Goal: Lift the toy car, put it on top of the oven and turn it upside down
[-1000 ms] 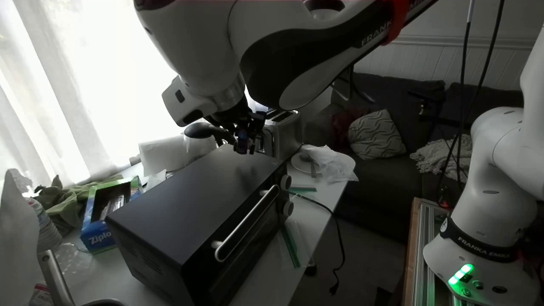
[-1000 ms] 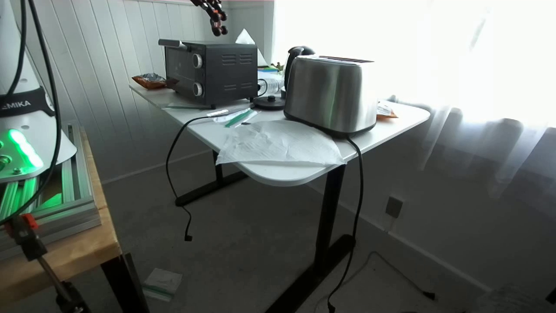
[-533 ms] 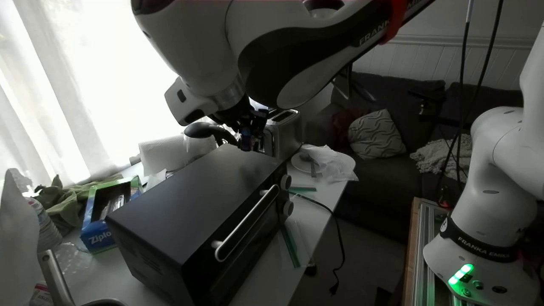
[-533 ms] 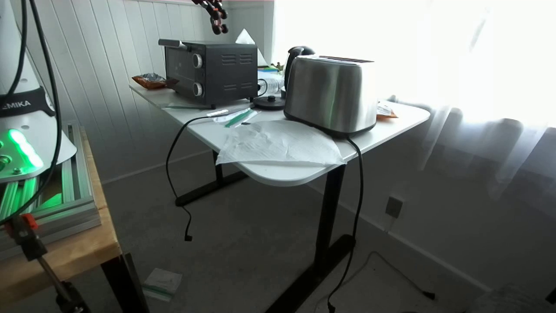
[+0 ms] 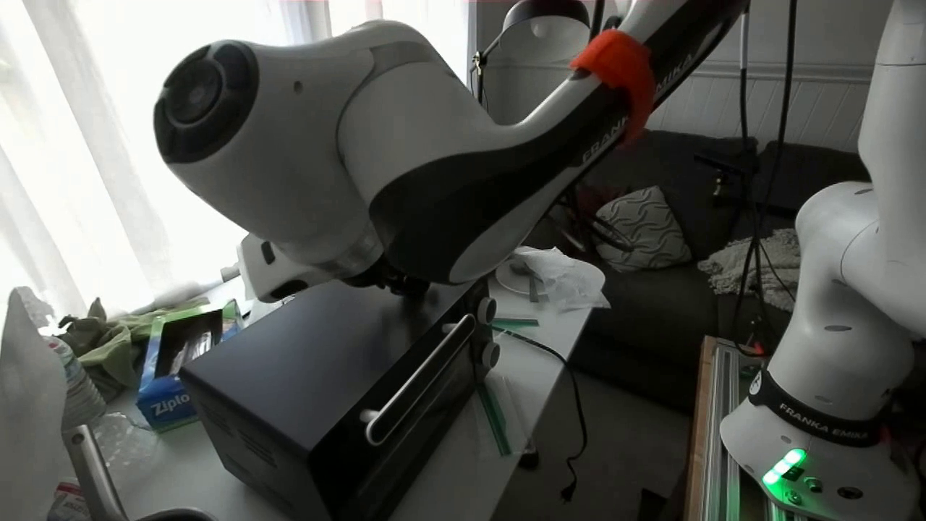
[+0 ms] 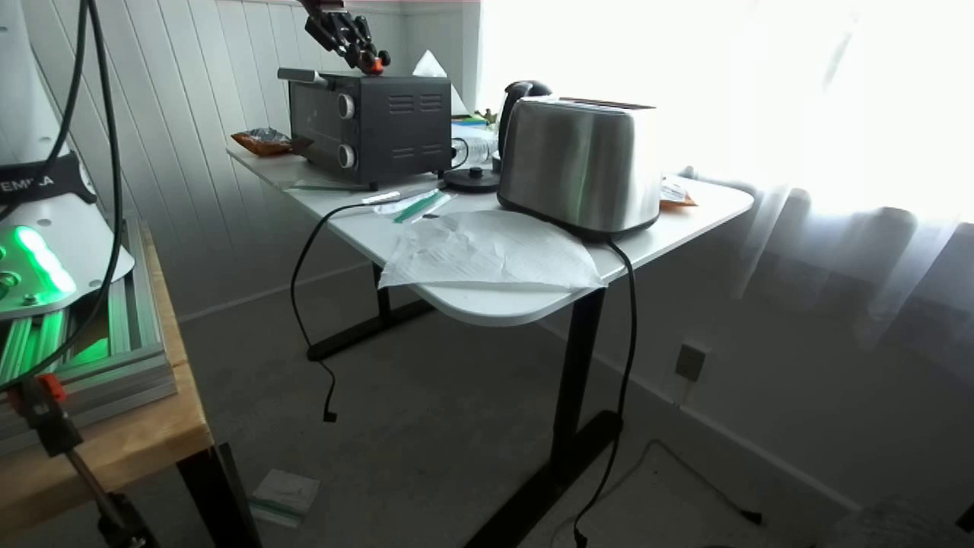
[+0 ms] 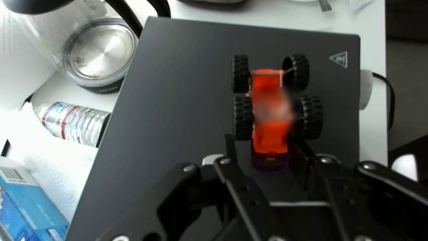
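Observation:
The oven (image 5: 304, 362) is a large black box with a silver bar handle; it also shows in an exterior view (image 6: 403, 125). Its flat top fills much of the wrist view (image 7: 180, 100). The toy car (image 7: 269, 137) shows its orange underside and chunky black wheels to the wrist camera, with a dark purple end nearest the gripper. My gripper (image 7: 262, 142) is shut on the car, one finger at the left wheel, the other beside the body. In an exterior view the gripper (image 6: 364, 58) holds the car (image 6: 375, 66) at the oven top; contact is unclear.
A glass kettle (image 7: 100, 50) and a water bottle (image 7: 73, 122) stand and lie beside the oven. A silver toaster (image 6: 578, 164) stands at one end of the table. A Ziploc box (image 5: 163, 394) lies behind the oven. A cord (image 5: 571, 383) hangs off the table edge.
My arm has come down and swung over the oven; the gripper has tilted and lowered with the car from above to the oven top. The car's orange side now shows.

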Controlling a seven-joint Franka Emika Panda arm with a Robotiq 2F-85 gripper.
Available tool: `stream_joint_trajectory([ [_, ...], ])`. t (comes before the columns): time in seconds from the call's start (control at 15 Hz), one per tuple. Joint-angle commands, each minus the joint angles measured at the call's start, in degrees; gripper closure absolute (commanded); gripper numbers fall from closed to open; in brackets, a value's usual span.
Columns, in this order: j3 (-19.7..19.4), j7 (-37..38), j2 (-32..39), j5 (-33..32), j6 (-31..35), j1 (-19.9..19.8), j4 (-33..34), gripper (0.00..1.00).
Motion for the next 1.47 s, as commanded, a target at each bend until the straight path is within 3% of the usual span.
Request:
stream_joint_trajectory([
  [0.0, 0.3, 4.2, 5.8, 0.0, -1.7, 2.0, 5.3, 0.81],
  [0.2, 0.1, 4.9, 6.8, -0.4, -2.6, 2.3, 7.4, 0.81],
  [0.27, 0.0, 5.2, 6.8, -0.4, -2.0, 2.1, 7.8, 0.31],
  [0.4, -0.1, 5.3, 6.5, -0.5, -1.3, 1.8, 8.2, 0.25],
  [0.6, -0.3, 4.6, 5.6, 0.6, -0.1, 1.0, 9.1, 0.04],
  [1.0, -0.7, 2.5, 2.1, 5.9, 1.8, -2.1, 11.3, 0.0],
  [1.4, -2.8, 9.4, -2.2, 15.9, 0.9, -4.7, 13.1, 0.0],
])
